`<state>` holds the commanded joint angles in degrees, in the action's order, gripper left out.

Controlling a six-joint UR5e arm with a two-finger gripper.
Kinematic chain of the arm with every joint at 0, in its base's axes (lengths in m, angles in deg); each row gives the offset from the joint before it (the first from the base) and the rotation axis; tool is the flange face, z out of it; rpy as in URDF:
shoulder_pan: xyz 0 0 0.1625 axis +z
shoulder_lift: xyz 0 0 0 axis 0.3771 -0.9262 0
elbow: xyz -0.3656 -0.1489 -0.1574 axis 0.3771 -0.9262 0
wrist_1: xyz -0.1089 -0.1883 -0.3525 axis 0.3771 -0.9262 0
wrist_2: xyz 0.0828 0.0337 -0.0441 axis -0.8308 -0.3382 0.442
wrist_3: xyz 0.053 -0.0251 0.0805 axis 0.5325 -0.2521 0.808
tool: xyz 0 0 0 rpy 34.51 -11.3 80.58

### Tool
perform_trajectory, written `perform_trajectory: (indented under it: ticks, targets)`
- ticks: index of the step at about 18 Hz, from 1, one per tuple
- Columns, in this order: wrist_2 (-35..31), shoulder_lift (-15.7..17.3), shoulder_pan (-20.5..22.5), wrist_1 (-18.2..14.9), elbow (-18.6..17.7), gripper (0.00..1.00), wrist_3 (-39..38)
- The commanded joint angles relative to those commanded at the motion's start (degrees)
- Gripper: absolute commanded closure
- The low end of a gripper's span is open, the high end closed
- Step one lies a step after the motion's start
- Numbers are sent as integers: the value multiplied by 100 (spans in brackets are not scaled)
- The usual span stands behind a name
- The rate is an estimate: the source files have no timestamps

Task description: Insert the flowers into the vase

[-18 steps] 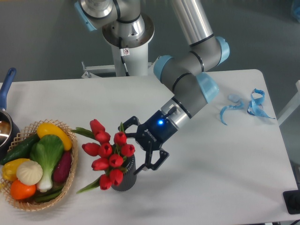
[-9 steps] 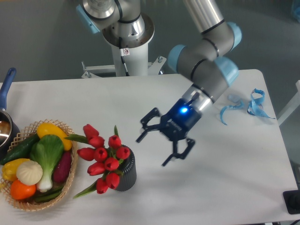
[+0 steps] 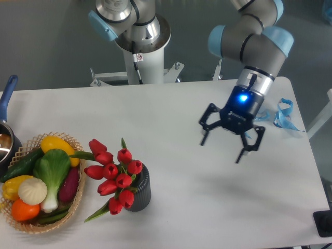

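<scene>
Overhead, the arm (image 3: 254,31) bends down from the upper right, its wrist pointing toward the white table (image 3: 171,109). The gripper (image 3: 224,149) hangs above the table's right half, fingers spread wide and holding nothing, a blue light glowing on its body. Well to its left, the flowers (image 3: 111,174) stand in the vase (image 3: 140,191), their red heads leaning left toward the wicker basket (image 3: 36,223) of produce.
</scene>
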<state>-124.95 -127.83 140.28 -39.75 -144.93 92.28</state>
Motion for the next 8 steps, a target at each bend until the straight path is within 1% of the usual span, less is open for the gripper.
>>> perform_trajectory:
  ticks: [1,4,5,6,8]
  targets:
    - [-448,87,-88,-44,-44,0,-70]
    - [-943,97,-132,-61,-149,0,34]
    - [-1136,105,-194,-79,-202,0,113]
    - [-1277,106,-307,-79,-193,0,148]
    - [-1558,88,-396,-97,-202,0,149]
